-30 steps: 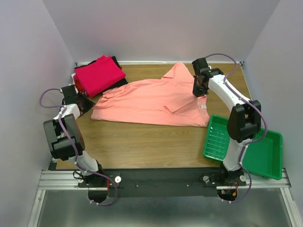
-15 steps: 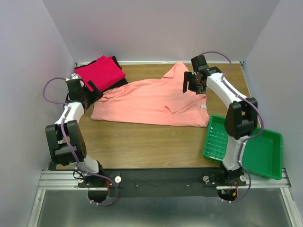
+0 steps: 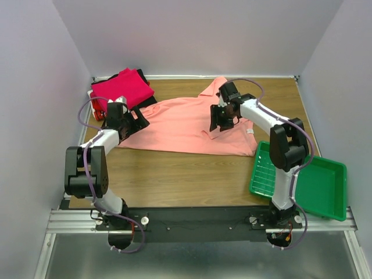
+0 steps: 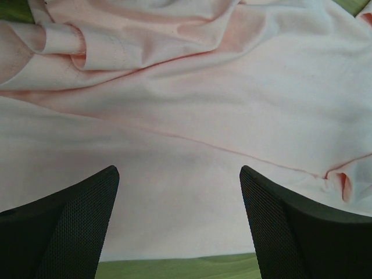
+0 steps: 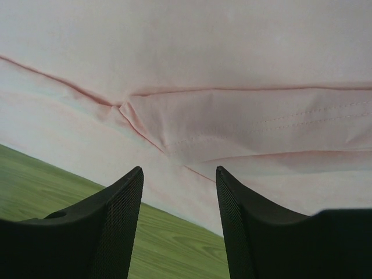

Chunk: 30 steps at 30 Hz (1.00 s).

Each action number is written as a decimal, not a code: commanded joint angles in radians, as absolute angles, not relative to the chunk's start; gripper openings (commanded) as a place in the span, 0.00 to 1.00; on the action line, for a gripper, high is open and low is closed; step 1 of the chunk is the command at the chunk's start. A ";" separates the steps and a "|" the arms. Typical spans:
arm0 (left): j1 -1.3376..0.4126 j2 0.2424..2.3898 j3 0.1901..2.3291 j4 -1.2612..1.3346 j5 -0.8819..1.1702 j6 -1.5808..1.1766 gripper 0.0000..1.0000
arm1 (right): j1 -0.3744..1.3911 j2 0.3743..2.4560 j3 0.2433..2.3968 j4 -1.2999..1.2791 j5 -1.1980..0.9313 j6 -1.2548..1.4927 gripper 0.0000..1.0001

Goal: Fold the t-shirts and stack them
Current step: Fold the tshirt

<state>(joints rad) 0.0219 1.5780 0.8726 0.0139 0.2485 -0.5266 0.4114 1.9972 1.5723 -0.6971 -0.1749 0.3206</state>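
A salmon-pink t-shirt (image 3: 180, 125) lies spread across the middle of the table, a small white label at its right edge. My left gripper (image 3: 135, 120) is open over the shirt's left end; in the left wrist view the pink cloth (image 4: 192, 116) fills the space between the fingers (image 4: 70, 221). My right gripper (image 3: 218, 123) is open over a fold in the shirt's middle-right; the right wrist view shows a hemmed fold (image 5: 232, 133) just beyond the fingertips (image 5: 125, 192). A folded stack with a magenta shirt (image 3: 122, 87) on top, red and black below, sits at the back left.
A green plastic tray (image 3: 302, 180) stands at the front right, overhanging the table's near edge. Grey walls close in the left, back and right. Wood table (image 3: 174, 174) shows in front of the shirt.
Both arms have swung inward onto the pink shirt: the left gripper moved right from beside the stack to the shirt's left end, the right gripper moved left and nearer onto the fold.
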 commanded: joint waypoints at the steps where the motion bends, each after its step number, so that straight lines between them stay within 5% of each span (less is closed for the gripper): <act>1: 0.018 1.627 0.847 0.060 0.272 -0.519 0.91 | 0.423 2.026 1.551 -0.672 -0.209 0.299 0.59; 17: 0.017 1.687 0.799 0.086 0.288 -0.508 0.90 | 0.463 2.108 1.554 -0.661 -0.169 0.311 0.54; 25: 0.017 1.684 0.792 0.086 0.290 -0.505 0.90 | 0.468 2.095 1.572 -0.664 -0.106 0.311 0.25; 30: 0.017 1.680 0.785 0.084 0.290 -0.503 0.90 | 0.468 2.109 1.627 -0.678 -0.100 0.310 0.24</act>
